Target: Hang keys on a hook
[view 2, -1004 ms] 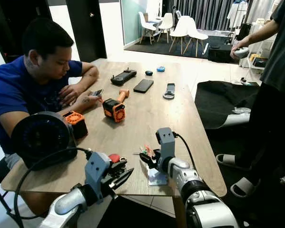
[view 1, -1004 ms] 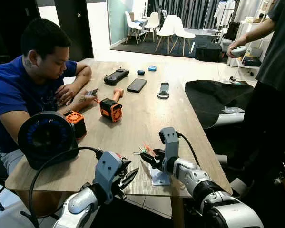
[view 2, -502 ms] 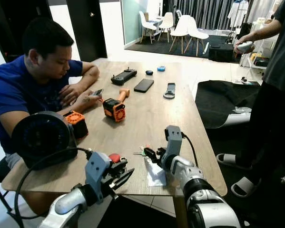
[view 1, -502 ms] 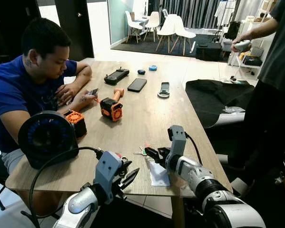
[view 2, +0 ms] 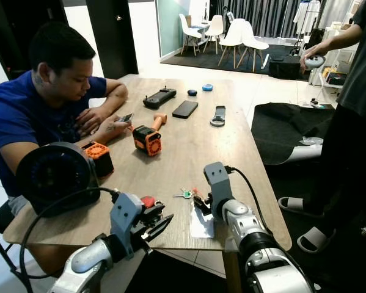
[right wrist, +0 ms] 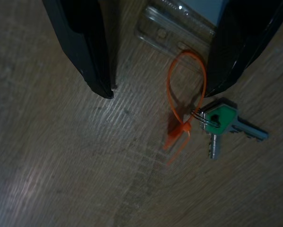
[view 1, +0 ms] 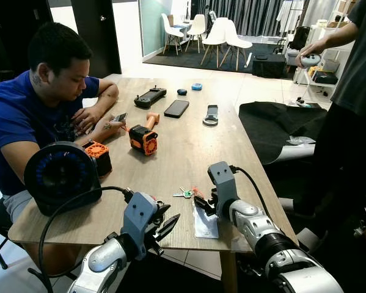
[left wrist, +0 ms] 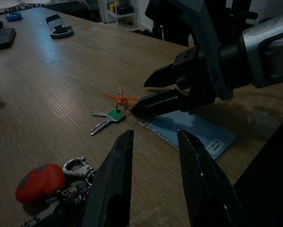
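Right gripper (right wrist: 158, 90) open over orange loop (right wrist: 184, 90) of keys (right wrist: 222, 122) near tabletop's (view 1: 176, 146) front edge; left gripper (left wrist: 155, 142) open nearby.

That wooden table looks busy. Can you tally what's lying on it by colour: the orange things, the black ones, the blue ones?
Orange: 3, a power tool, a small fan, a zip tie on the keys
Black: 4, a game controller, a phone, a round fan, a small puck
Blue: 1, a round disc
Total: 8
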Available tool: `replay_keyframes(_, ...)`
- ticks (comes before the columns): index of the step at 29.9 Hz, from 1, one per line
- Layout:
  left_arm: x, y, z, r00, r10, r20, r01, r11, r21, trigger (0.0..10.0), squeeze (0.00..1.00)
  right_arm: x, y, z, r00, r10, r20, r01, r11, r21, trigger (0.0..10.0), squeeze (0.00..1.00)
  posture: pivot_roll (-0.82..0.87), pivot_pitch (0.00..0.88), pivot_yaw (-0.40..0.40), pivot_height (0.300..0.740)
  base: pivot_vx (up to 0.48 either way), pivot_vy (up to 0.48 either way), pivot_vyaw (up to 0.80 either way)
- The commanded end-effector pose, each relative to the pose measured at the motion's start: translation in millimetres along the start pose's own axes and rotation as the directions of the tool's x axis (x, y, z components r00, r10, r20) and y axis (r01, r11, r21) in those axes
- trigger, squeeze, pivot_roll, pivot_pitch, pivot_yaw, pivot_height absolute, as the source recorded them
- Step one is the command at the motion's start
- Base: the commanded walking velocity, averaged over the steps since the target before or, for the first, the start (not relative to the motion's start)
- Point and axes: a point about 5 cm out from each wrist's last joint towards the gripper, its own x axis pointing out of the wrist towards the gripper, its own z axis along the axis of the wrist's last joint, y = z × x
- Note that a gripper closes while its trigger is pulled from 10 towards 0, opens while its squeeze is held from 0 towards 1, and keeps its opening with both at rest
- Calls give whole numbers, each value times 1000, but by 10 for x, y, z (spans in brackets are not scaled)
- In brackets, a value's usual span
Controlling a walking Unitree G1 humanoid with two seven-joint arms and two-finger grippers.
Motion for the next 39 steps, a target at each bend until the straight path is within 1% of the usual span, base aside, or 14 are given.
replay_keyframes(1, 2, -17, -46, 1000, -10, -27, 10, 1000, -4, 10000, 0, -28, -8, -205, 997, -10, -81, 9, 1000, -14, 10000, 0, 54, 116, 9, 740, 0, 0, 0)
replay_keyframes(13, 12, 4, -61, 999, -3, -42, 3, 1000, 17, 10000, 0, -46, -35, -236, 997, -34, -72, 33, 999, -19, 10000, 0, 54, 109, 11, 740, 0, 0, 0)
replay_keyframes(14, 18, 8, -58, 999, -1, -42, 1, 1000, 18, 10000, 0, -48, -40, -239, 997, -35, -67, 36, 999, 7, 3490, 0, 54, 109, 11, 740, 0, 0, 0)
replay_keyframes(16, 20, 10, -57, 999, 0, -42, 1, 1000, 17, 10000, 0, -49, -41, -239, 997, -36, -66, 37, 999, 11, 3490, 0, 54, 109, 11, 740, 0, 0, 0)
replay_keyframes(17, 20, 9, -58, 999, 0, -42, 1, 1000, 17, 10000, 0, -49, -40, -240, 997, -33, -65, 34, 999, 17, 0, 0, 53, 108, 12, 740, 0, 0, 0)
replay_keyframes(20, 22, 5, -63, 999, -3, -44, 4, 1000, 18, 10000, 0, -52, -48, -241, 997, -35, -66, 36, 999, 21, 0, 0, 52, 109, 14, 740, 0, 0, 0)
replay_keyframes(22, 24, 4, -65, 999, -4, -46, 4, 1000, 20, 10000, 0, -56, -62, -246, 997, -41, -66, 43, 999, 24, 2745, 0, 53, 109, 15, 740, 0, 0, 0)
replay_keyframes(24, 24, 4, -66, 999, -4, -47, 5, 1000, 20, 10000, 0, -57, -63, -247, 997, -42, -67, 44, 999, 25, 2745, 0, 53, 109, 15, 740, 0, 0, 0)
replay_keyframes(25, 24, 3, -74, 999, -6, -52, 7, 1000, 24, 10000, 0, -59, -69, -249, 996, -48, -69, 50, 999, 23, 8980, 0, 53, 109, 17, 740, 0, 0, 0)
replay_keyframes(27, 24, 2, -77, 999, -7, -53, 8, 1000, 26, 10000, 0, -59, -72, -250, 996, -51, -70, 53, 998, 21, 10000, 0, 53, 109, 17, 740, 0, 0, 0)
replay_keyframes(36, 29, 3, -79, 998, -6, -55, 8, 1000, 28, 10000, 0, -63, -91, -233, 996, -64, -57, 66, 997, 35, 10000, 0, 53, 111, 18, 740, 0, 0, 0)
replay_keyframes(37, 30, 3, -79, 998, -7, -55, 8, 1000, 29, 10000, 0, -67, -109, -207, 997, -71, -41, 73, 996, 58, 3725, 0, 54, 110, 18, 740, 0, 0, 0)
replay_keyframes(38, 31, 3, -79, 998, -7, -55, 8, 1000, 29, 10000, 0, -68, -114, -201, 997, -72, -37, 75, 995, 63, 3725, 0, 54, 110, 18, 740, 0, 0, 0)
replay_keyframes(39, 31, 4, -77, 999, -7, -54, 8, 1000, 30, 10000, 0, -69, -121, -189, 997, -73, -32, 75, 995, 68, 0, 0, 54, 110, 19, 740, 0, 0, 0)
